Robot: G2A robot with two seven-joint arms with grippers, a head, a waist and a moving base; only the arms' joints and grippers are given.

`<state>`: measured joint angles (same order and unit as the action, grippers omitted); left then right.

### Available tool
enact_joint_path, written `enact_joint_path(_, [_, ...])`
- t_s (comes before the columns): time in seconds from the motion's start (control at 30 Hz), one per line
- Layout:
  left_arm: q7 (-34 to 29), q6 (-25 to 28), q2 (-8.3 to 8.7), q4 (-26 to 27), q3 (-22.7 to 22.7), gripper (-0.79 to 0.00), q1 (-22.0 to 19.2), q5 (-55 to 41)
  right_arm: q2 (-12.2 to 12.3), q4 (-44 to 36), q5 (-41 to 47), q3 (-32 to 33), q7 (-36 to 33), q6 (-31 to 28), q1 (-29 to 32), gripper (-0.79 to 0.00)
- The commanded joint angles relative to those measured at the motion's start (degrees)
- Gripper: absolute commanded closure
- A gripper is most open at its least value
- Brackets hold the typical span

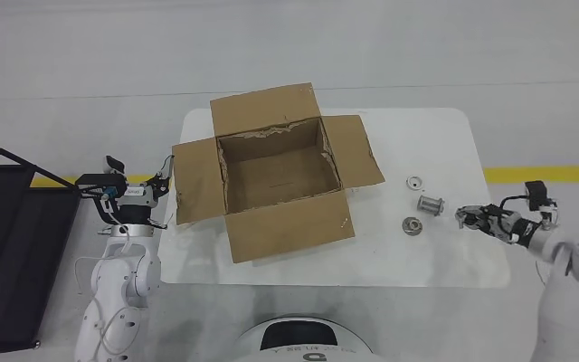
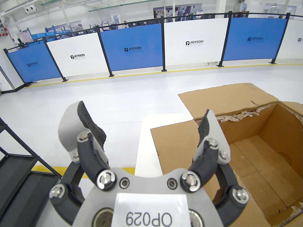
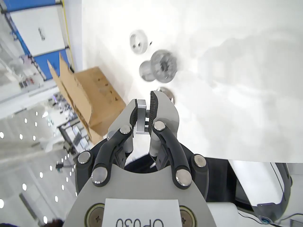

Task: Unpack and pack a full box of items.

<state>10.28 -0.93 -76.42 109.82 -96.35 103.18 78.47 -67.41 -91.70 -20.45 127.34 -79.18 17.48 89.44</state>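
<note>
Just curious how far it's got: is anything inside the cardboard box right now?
No, the top view shows the open cardboard box with a bare floor; small metal parts lie outside on the table.

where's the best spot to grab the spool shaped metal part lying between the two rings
Probably the narrower neck behind its wide flange. The spool-shaped part lies on its side on the table, so come straight down from above, closing across its axis; the flange should stop it slipping. The right gripper is nearest but shut on a small metal piece.
</note>
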Motion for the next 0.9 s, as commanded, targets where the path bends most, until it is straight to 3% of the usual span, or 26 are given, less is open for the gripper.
enact_joint_path(0.0, [0.00, 0.00, 0.00, 0.00, 0.00, -0.785, 0.00, 0.00, -0.01, -0.01, -1.07, 0.00, 2.57, 2.05, -0.02, 0.000])
enact_joint_path(0.13, [0.00, 0.00, 0.00, 0.00, 0.00, -0.785, 0.00, 0.00, -0.06, 0.90, -0.46, 0.28, 3.67, 2.68, -0.08, 0.000])
enact_joint_path(0.2, [0.00, 0.00, 0.00, 0.00, 0.00, -0.785, 0.00, 0.00, -0.03, 3.30, 4.91, 1.23, 2.74, 0.82, -0.47, 0.000])
enact_joint_path(0.3, [0.00, 0.00, 0.00, 0.00, 0.00, -0.785, 0.00, 0.00, -0.16, 3.13, 17.84, 2.90, 0.02, -1.33, -2.49, 0.000])
enact_joint_path(0.4, [0.00, 0.00, 0.00, 0.00, 0.00, -0.785, 0.00, 0.00, -0.37, 2.01, 32.91, 0.23, -8.03, -0.40, -5.95, 0.000])
enact_joint_path(0.43, [0.00, 0.00, 0.00, 0.00, 0.00, -0.785, 0.00, 0.00, -0.31, 3.56, 37.93, -2.92, -7.19, 0.45, -8.02, 0.000])
enact_joint_path(0.57, [0.00, 0.00, 0.00, 0.00, 0.00, -0.785, 0.00, 0.00, 0.27, 1.08, 41.18, -16.03, -2.27, 5.37, -13.40, 0.000])
enact_joint_path(0.7, [0.00, 0.00, 0.00, 0.00, 0.00, -0.785, 0.00, 0.00, 0.35, -3.93, 35.87, -29.41, 3.18, 10.14, -16.83, 0.000])
enact_joint_path(0.87, [0.00, 0.00, 0.00, 0.00, 0.00, -0.785, 0.00, 0.00, -0.42, -7.80, 27.83, -42.88, 11.68, 9.45, -17.27, 0.000])
